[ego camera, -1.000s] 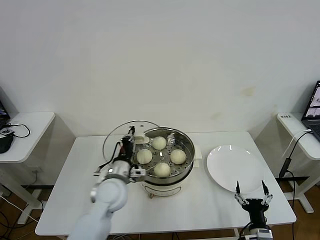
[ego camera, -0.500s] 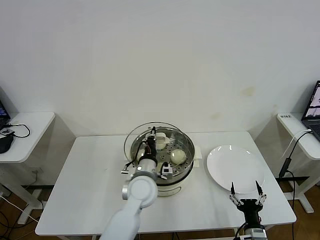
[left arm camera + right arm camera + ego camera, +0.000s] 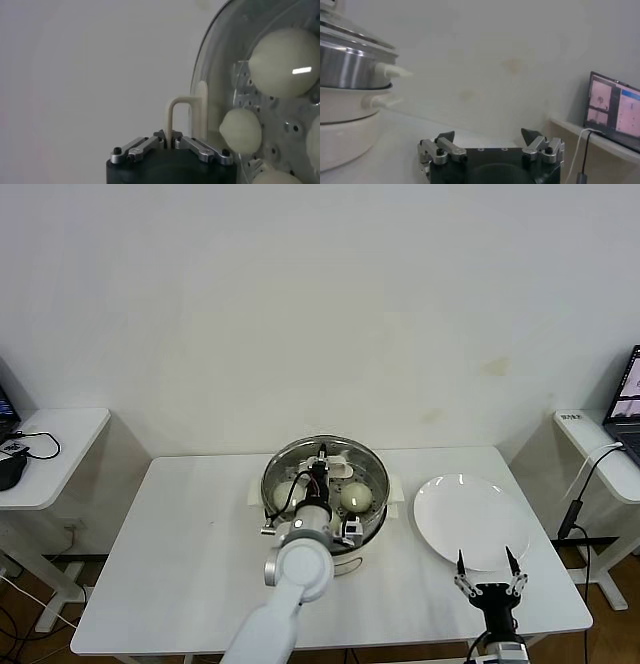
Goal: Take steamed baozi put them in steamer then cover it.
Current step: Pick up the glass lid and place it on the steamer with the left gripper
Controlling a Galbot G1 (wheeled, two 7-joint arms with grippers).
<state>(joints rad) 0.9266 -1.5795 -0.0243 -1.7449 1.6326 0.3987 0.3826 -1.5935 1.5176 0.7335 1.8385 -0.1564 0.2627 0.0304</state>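
The steel steamer stands mid-table on its cream base. The glass cover lies over the pot, about centred on it. My left gripper is shut on the cover's cream handle, right above the pot's middle. Several baozi show through the glass on the perforated tray, in the head view and the left wrist view. In the right wrist view the cover's rim sits at the pot's top edge. My right gripper is open and empty at the table's front right.
An empty white plate lies right of the steamer, just beyond the right gripper. Side tables stand at far left and far right, the right one with a laptop. A cable hangs by the table's right edge.
My left gripper has carried the cover rightward from beside the steamer's left rim to over the pot. My right gripper has drifted slightly to the left.
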